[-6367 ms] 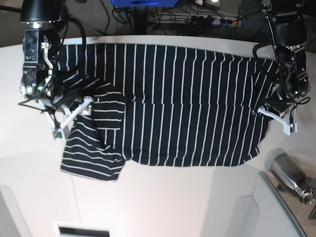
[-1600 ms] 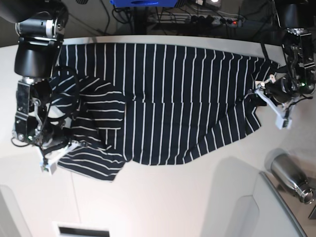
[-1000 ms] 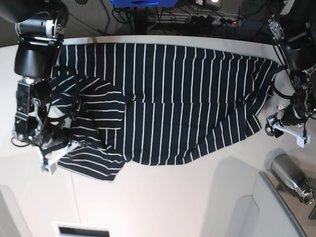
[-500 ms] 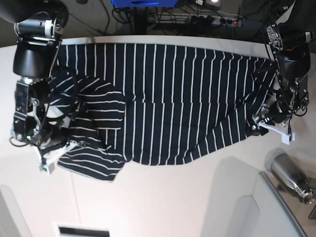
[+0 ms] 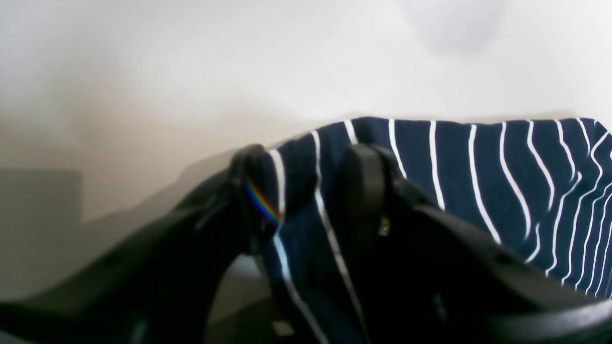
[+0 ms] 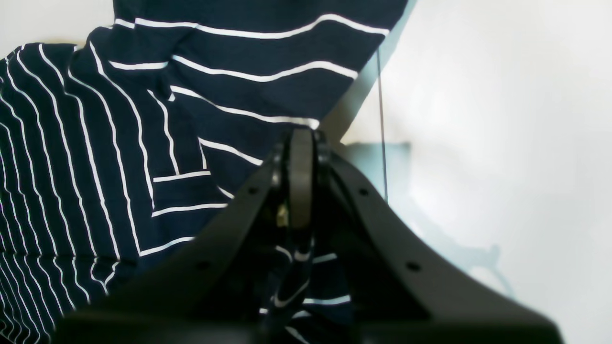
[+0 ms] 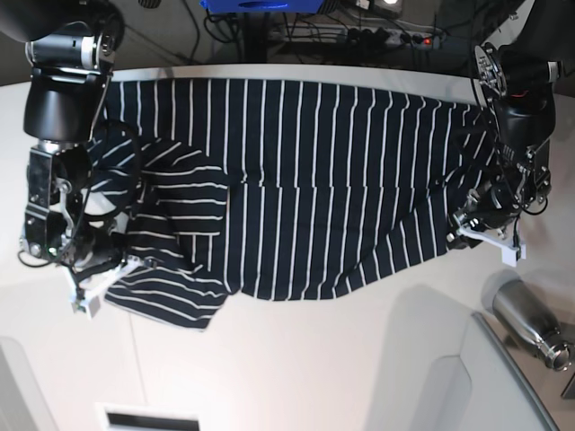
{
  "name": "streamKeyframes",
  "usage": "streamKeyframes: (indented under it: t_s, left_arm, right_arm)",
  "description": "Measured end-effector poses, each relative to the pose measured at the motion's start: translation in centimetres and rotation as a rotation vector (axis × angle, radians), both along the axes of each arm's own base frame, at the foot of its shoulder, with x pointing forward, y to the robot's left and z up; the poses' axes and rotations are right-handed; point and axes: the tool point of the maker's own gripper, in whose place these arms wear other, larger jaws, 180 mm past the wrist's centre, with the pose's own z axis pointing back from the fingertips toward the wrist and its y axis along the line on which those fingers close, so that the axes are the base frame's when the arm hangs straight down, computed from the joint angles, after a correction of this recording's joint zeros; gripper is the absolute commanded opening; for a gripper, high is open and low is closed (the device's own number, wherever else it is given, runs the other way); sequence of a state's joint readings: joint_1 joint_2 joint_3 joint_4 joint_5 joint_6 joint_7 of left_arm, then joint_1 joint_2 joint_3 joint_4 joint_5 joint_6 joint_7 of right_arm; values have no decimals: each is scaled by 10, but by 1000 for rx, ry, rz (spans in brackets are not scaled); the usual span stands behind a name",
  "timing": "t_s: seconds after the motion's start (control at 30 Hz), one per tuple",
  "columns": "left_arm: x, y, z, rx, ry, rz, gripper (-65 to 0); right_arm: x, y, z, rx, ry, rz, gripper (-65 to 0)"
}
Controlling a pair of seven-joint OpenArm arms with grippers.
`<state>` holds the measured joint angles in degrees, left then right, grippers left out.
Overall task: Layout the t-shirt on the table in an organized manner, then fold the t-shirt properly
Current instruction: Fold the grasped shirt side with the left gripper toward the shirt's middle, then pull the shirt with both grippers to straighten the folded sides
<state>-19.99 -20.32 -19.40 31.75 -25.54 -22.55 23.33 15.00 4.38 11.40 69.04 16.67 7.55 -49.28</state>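
The dark navy t-shirt (image 7: 314, 180) with thin white stripes lies spread over the white table (image 7: 296, 359), bunched and folded over at its left end. My right gripper (image 7: 94, 292) sits at that bunched left corner. In the right wrist view the right gripper (image 6: 300, 138) is shut, pinching a fold of the t-shirt (image 6: 119, 119). My left gripper (image 7: 463, 226) is at the shirt's lower right corner. In the left wrist view the left gripper (image 5: 306, 162) has its fingers still apart, straddling a raised edge of the t-shirt (image 5: 478, 167).
A steel bottle (image 7: 526, 319) lies on the table just below the left gripper. Grey panels (image 7: 431, 386) rise at the near edge. Cables and a power strip (image 7: 377, 36) run behind the curved far edge. A thin dark seam (image 6: 381, 119) crosses the tabletop.
My left gripper moved a little from the shirt's right edge to its lower right corner, and its jaws have opened and are now closing around the fabric. The right gripper has closed on the left corner.
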Motion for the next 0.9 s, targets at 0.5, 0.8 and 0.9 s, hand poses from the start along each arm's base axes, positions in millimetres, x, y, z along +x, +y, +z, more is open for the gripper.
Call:
streamKeyframes:
  t_s: [0.5, 0.8, 0.9]
  left_arm:
    - [22, 5, 19, 15, 4, -21, -650]
    - [86, 1, 89, 126, -124, -142, -650]
    - [91, -7, 95, 138, -140, -170, -650]
  right_arm:
    - [1, 0, 1, -1, -5, -1, -650]
    - [29, -4, 26, -13, -106, -13, -650]
    - [37, -10, 32, -64, -154, 14, -650]
